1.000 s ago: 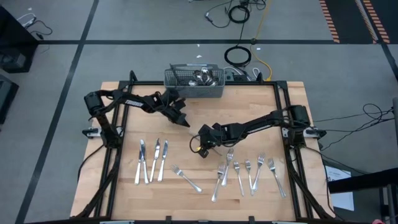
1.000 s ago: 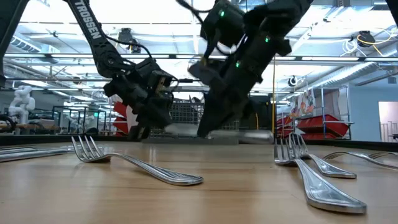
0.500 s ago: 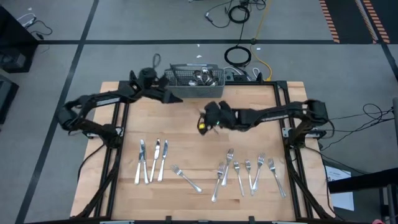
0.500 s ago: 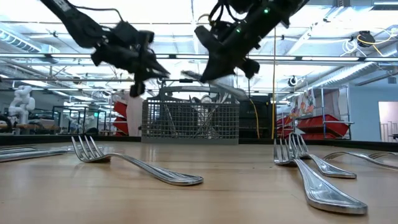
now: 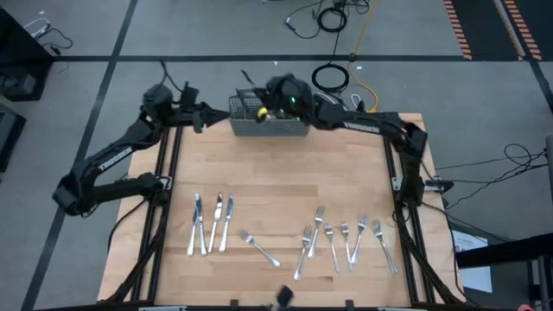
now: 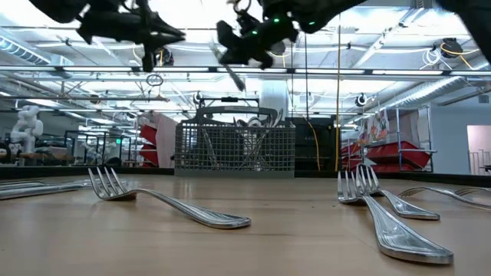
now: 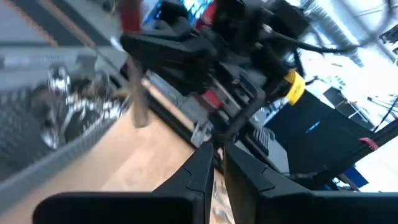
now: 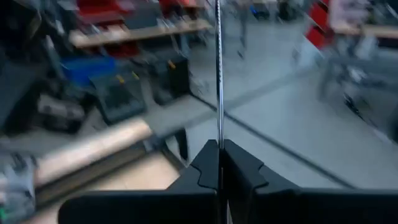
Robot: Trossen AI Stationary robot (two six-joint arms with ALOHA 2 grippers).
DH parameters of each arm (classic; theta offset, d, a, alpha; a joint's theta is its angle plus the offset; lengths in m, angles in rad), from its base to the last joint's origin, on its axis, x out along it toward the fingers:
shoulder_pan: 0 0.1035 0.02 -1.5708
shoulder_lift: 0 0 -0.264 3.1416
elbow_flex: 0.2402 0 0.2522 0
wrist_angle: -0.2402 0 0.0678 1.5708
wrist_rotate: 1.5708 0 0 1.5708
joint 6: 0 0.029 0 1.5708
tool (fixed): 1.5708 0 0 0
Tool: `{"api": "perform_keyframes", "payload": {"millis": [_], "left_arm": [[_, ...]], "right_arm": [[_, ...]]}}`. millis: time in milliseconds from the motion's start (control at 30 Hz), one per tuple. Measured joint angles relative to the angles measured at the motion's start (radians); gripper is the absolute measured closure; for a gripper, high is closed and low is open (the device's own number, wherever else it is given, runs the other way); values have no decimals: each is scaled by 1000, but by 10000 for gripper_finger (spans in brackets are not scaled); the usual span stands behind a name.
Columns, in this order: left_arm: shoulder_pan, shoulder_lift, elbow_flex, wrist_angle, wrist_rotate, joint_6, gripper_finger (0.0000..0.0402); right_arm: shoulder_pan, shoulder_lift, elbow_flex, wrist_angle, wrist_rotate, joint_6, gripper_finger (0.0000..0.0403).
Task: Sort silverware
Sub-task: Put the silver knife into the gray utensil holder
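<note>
- Your right gripper is clamped on a thin utensil high above the basket; if the pinch is weak, it may slip.
- Your left gripper, fingers nearly closed and empty, hovers beside the basket; the arms could collide.
- Sorted knives and forks lie near the front edge.

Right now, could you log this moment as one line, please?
right gripper: shut on utensil, above basket | left gripper: shut, empty, beside basket | knives, forks: on table
</note>
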Motion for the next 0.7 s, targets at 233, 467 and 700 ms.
{"api": "perform_keyframes", "payload": {"millis": [233, 467, 700], "left_arm": [[49, -106, 0, 2, 0, 2, 356], [81, -156, 0, -1, 0, 1, 356], [102, -171, 0, -1, 8, 0, 356]], "right_arm": [[-59, 273, 274, 146, -159, -30, 403], [-65, 428, 315, 367, -163, 51, 403], [-65, 467, 315, 405, -110, 49, 403]]}}
